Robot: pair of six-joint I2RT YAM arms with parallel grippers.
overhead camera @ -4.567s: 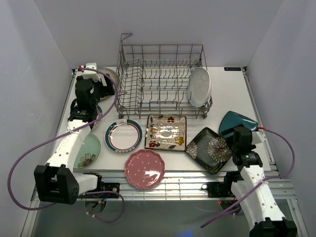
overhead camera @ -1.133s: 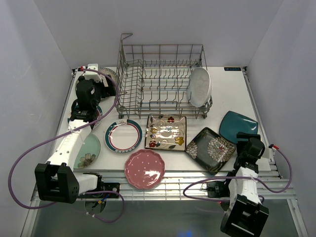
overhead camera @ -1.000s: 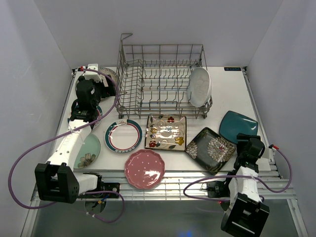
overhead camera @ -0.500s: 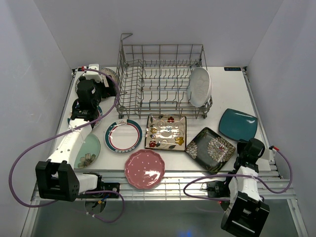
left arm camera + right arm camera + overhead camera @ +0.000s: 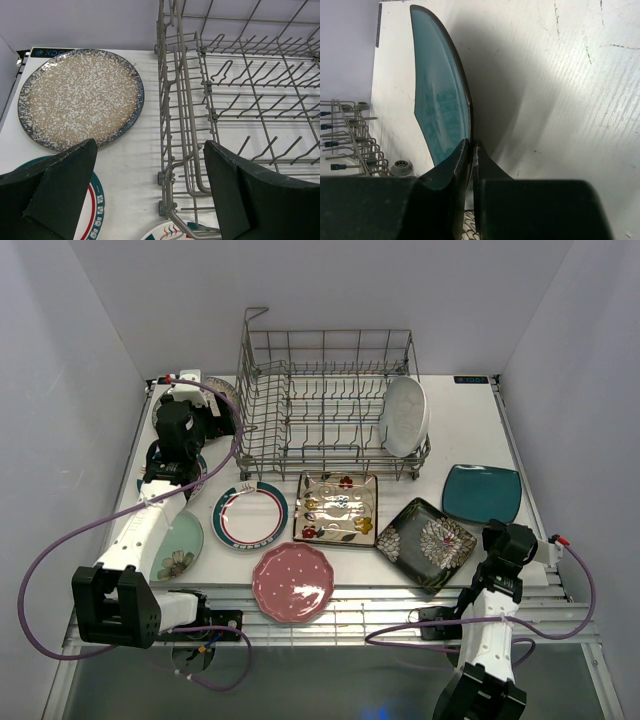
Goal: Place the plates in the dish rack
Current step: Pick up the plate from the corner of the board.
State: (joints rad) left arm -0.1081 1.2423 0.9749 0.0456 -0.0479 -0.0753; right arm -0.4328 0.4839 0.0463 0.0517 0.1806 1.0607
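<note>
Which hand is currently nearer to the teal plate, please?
The right. The right hand sits shut at the teal plate's near edge, while the left hand hangs open across the table, beside the dish rack's left side.

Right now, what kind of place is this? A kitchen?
Probably a robot test bench, not a kitchen: two robot arms mounted at a white table, bare walls boxing it in, and plates laid out by a dish rack.
</note>
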